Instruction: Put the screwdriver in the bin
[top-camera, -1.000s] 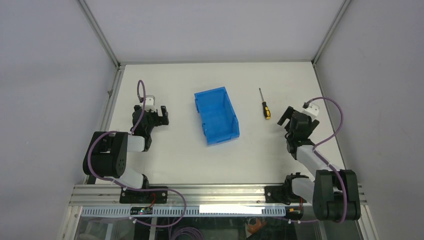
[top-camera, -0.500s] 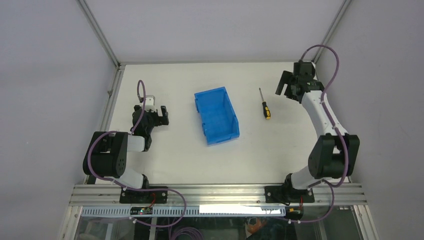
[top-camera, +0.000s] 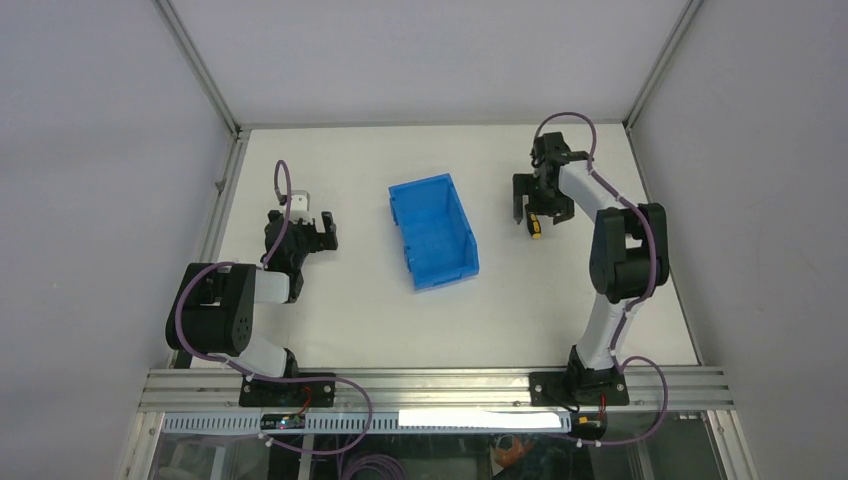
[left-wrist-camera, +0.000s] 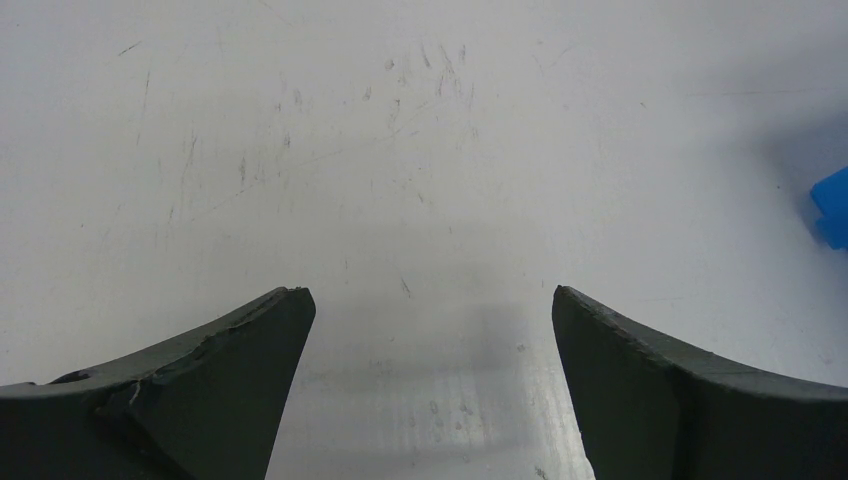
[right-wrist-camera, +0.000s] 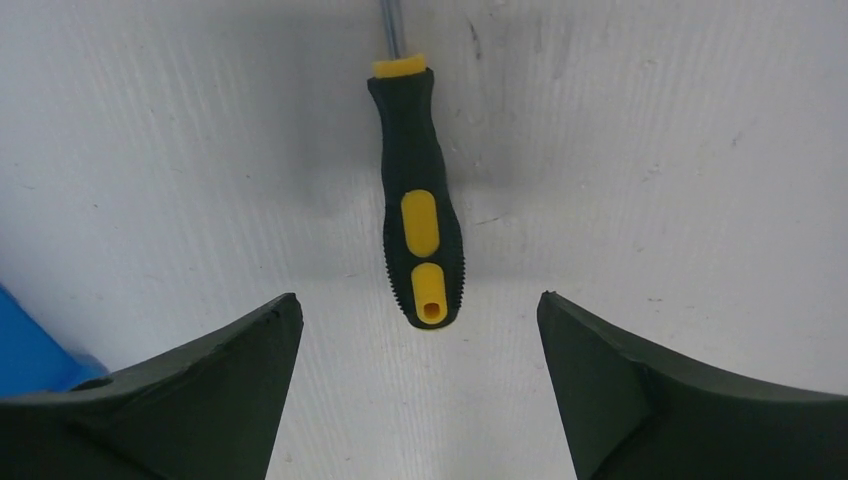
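Note:
The screwdriver (right-wrist-camera: 418, 230) has a black-and-yellow handle and lies flat on the white table, right of the bin, its thin shaft pointing to the far side. My right gripper (top-camera: 537, 207) hovers over the handle, open. In the right wrist view the handle's butt end sits just ahead of the gap between the fingertips of the right gripper (right-wrist-camera: 418, 298), touching neither finger. Only the handle's near end (top-camera: 535, 230) shows from above. The blue bin (top-camera: 433, 230) stands at the table's middle. My left gripper (top-camera: 318, 231) rests open and empty left of the bin.
A corner of the bin (left-wrist-camera: 832, 205) shows at the right edge of the left wrist view, and another blue corner (right-wrist-camera: 25, 345) at the lower left of the right wrist view. Grey walls with metal frame posts (top-camera: 200, 70) enclose the table.
My right arm swung from the near right side out to the far right, then left over the screwdriver. Its jaws stay wide. The left arm, bin and screwdriver have not moved.

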